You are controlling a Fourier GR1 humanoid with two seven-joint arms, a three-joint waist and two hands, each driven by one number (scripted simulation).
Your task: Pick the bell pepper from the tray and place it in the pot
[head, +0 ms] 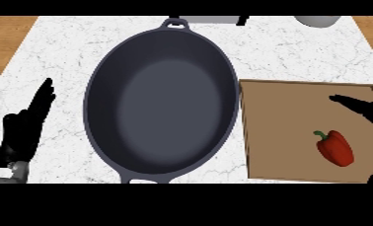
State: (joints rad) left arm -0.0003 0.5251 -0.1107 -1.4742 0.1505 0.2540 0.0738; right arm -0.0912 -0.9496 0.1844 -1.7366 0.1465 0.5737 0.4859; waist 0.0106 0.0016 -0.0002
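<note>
Left hand [25,124] rests released, fingers straight, left of the one pot [162,102]. Right hand [354,105], fingers extended and holding nothing, hovers above the tray [280,121] beyond the one bell pepper [335,148].

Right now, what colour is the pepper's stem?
Green, on a red bell pepper; the head view shows it best.

No readable text, label or number anywhere.
</note>
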